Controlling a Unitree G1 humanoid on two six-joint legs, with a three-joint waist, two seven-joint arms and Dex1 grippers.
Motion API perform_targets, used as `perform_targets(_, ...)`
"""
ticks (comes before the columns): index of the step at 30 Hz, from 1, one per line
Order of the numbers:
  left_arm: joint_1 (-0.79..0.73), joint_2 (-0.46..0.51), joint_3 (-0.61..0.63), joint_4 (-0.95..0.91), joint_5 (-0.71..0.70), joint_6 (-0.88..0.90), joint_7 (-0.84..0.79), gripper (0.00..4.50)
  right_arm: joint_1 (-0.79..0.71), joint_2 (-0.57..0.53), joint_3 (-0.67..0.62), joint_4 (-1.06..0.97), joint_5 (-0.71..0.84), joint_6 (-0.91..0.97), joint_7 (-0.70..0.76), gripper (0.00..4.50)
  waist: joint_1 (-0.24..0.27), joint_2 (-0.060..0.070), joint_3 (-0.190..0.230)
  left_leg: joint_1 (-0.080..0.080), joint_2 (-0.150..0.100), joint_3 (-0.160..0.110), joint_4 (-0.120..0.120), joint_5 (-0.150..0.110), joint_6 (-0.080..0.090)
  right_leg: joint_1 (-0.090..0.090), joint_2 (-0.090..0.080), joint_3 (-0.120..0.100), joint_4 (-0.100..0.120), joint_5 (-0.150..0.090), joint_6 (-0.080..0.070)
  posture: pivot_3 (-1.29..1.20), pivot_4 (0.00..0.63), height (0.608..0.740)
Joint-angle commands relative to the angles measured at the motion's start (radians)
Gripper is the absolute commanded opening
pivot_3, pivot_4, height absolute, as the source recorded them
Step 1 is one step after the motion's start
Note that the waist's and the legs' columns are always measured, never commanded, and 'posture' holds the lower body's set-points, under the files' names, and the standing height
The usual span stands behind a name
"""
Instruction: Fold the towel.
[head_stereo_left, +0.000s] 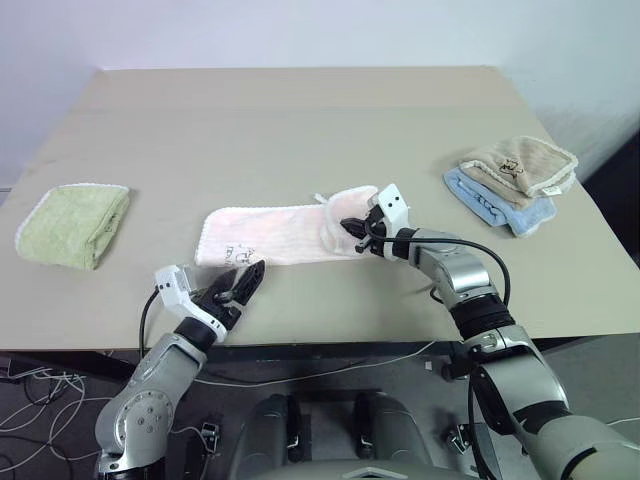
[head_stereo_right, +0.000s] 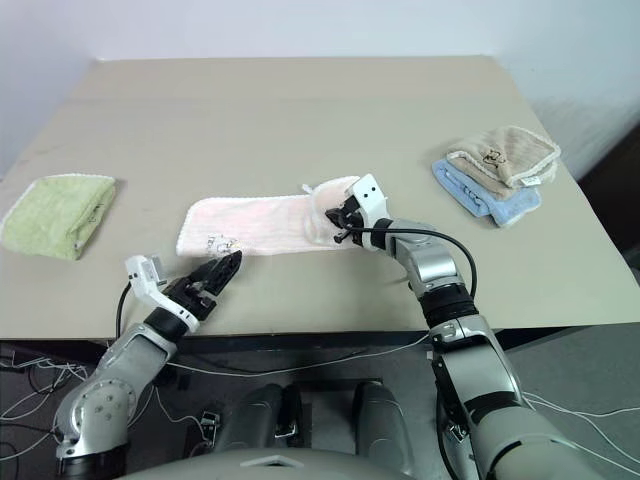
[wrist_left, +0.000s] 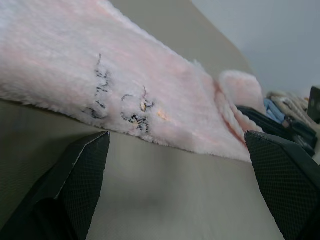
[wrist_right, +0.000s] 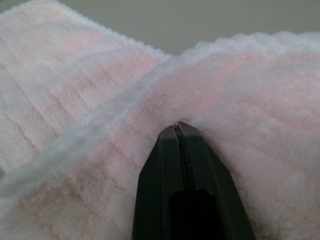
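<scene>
Pink towel (head_stereo_left: 285, 235) lying at table (head_stereo_left: 300, 120) centre. Right gripper (head_stereo_left: 352, 226) pinching shut on its 3 o'clock end; left gripper (head_stereo_left: 237, 284) hovering wide apart at 7 o'clock, holding nothing.

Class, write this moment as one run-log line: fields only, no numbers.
task: fold towel | right gripper: shut on towel's right end | left gripper: open, near front edge | stage: fold unfinished

Left fingers (wrist_left: 85, 175) spread wide; right fingers (wrist_right: 187, 170) apparently pressed together.
</scene>
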Motion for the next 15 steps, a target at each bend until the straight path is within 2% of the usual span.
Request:
perform_targets(1, 0.007, -0.058, 0.08, -0.019, -0.138, 0.01, 0.147, 4.5, -0.013, -0.006, -0.045, -0.053, 0.025, 0.002, 0.023, 0.02, 0.0, 0.0, 0.0, 0.0, 0.0, 0.0, 0.0, 0.0, 0.0, 0.0, 0.0, 0.0, 0.0, 0.0, 0.0, 0.0, 0.15, 0.74)
perform_targets(8, -0.11, -0.072, 0.163, 0.1, -0.246, -0.004, 0.396, 4.5, -0.028, -0.007, -0.087, -0.076, 0.024, 0.017, 0.018, 0.02, 0.001, 0.0, 0.0, 0.001, 0.0, -0.001, 0.0, 0.0, 0.0, 0.0, 0.0, 0.0, 0.0, 0.0, 0.0, 0.0, 0.15, 0.74)
perform_targets(15, -0.214, -0.049, 0.186, 0.212, -0.277, -0.008, 0.458, 4.5, -0.018, -0.001, -0.114, -0.12, 0.024, 0.034, -0.008, 0.02, 0.002, 0.001, -0.001, 0.002, 0.0, -0.001, 0.0, 0.001, -0.001, 0.002, 0.001, -0.001, 0.001, 0.0, 0.0, 0.0, 0.15, 0.74)
